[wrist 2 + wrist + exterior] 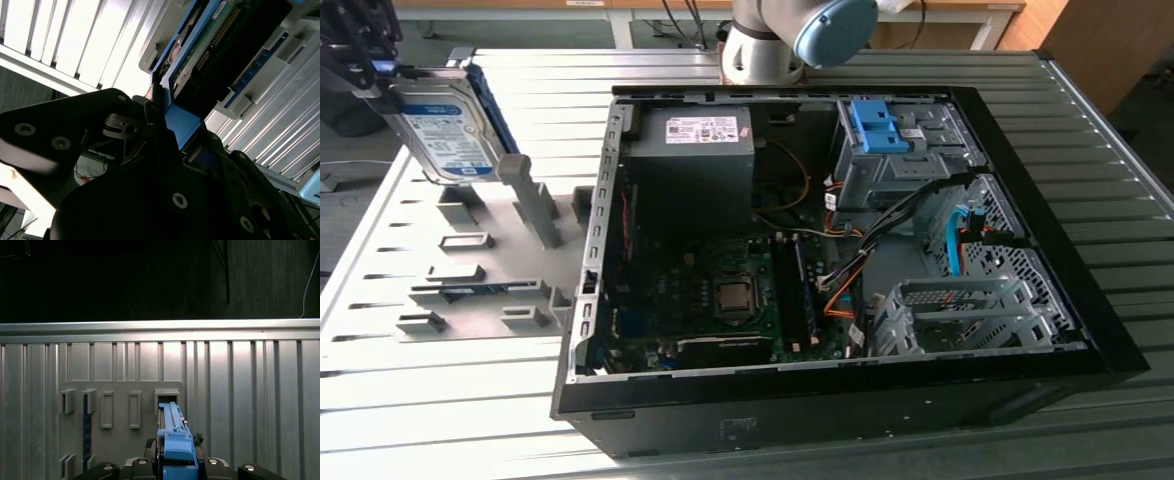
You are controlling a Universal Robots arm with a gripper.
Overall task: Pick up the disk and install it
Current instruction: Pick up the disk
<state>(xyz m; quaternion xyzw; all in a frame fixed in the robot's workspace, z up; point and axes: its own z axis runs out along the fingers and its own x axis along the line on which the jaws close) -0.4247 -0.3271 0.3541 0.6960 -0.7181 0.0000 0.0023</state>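
Jaws are closed tight on the blue carrier edge of the disk (447,135), a flat silver-metal drive with a white-and-blue label in a blue plastic frame. It is held upright at the exterior view's left, outside the case and over a grey plate with raised rectangular holders (500,300). I cannot tell whether its lower edge touches a holder. In the first wrist view a thin dark-blue strip (87,425) stands in one holder. Beside the plate on the ribbed metal bench (454,410), an open black computer case (1067,300) lies on its side. It contains a green motherboard (707,275), a grey power-supply box (694,160), a blue drive bracket (881,125), a perforated metal cage (961,310) and coloured cables (954,235).
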